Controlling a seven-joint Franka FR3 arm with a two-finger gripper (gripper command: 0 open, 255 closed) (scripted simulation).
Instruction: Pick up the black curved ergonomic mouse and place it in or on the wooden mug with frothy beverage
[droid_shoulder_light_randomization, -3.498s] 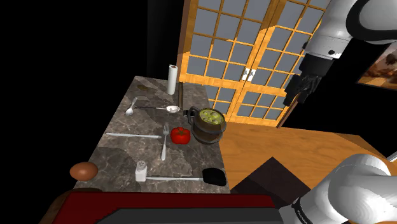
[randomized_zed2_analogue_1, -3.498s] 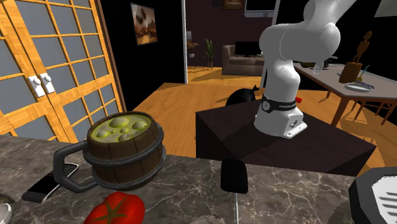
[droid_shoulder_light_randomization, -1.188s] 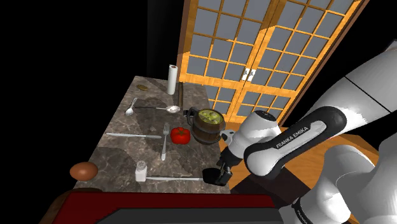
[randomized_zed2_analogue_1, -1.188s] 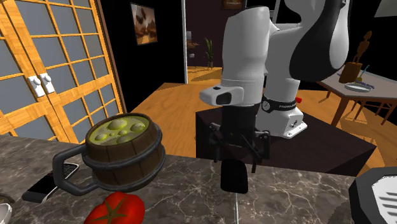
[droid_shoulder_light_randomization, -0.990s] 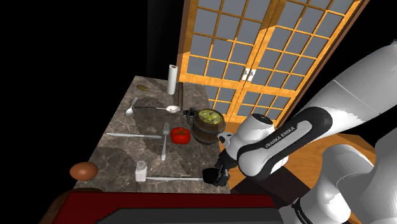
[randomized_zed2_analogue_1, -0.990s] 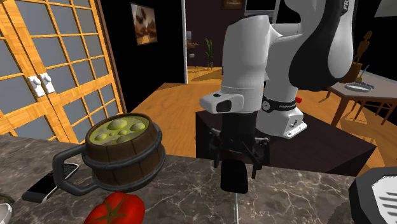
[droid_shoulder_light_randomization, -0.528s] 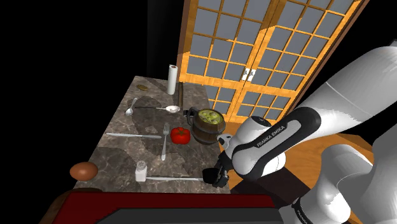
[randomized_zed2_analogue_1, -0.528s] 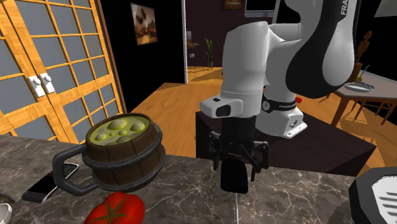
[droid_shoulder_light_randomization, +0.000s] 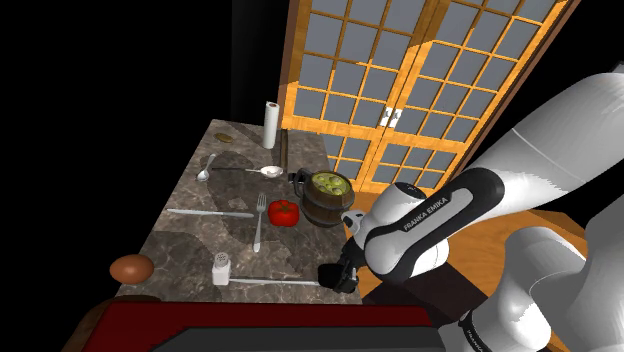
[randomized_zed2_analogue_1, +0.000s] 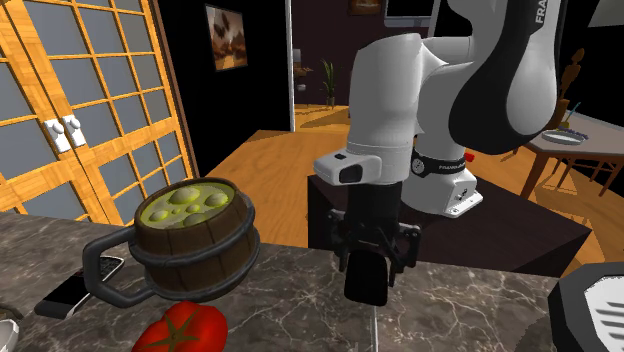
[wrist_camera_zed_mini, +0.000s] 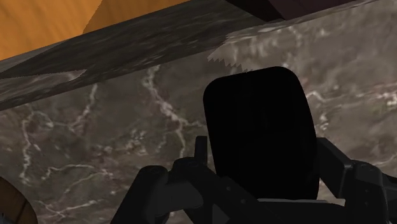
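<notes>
Nearest to us, in the wrist view, the gripper (wrist_camera_zed_mini: 264, 153) has its two black fingers pressed against the long flanks of the black mouse (wrist_camera_zed_mini: 261, 121), so we read the hand as clamped on the mouse rather than merely straddling it. Grasping it across its narrow width makes sense, since the curved back offers nothing to pinch. The mouse lies at the edge of the marble countertop (wrist_camera_zed_mini: 95, 140), on the side closest to the robot's stand (randomized_zed2_analogue_1: 500, 235), which is why the arm folds low and comes straight down instead of stretching out. In the second exterior view the gripper (randomized_zed2_analogue_1: 368, 262) hangs vertically over the mouse (randomized_zed2_analogue_1: 366, 285); whether the mouse has left the stone we cannot tell. In the shoulder view the mouse (droid_shoulder_light_randomization: 330, 275) sits at the counter's near corner, on that view's right, under the gripper (droid_shoulder_light_randomization: 345, 272). Farther along the same edge stands the wooden mug (droid_shoulder_light_randomization: 328, 200), well apart from the mouse, with a red tomato (droid_shoulder_light_randomization: 284, 212) just beside it toward that view's left. The mug (randomized_zed2_analogue_1: 190, 245) is a banded barrel with a dark handle, filled to the brim with green lumpy froth, so we judge the mouse will have to rest on top rather than sink inside. A fork (droid_shoulder_light_randomization: 259, 222) lies beyond the tomato toward that view's left, and a white roll (droid_shoulder_light_randomization: 270, 124) stands at the far end.
</notes>
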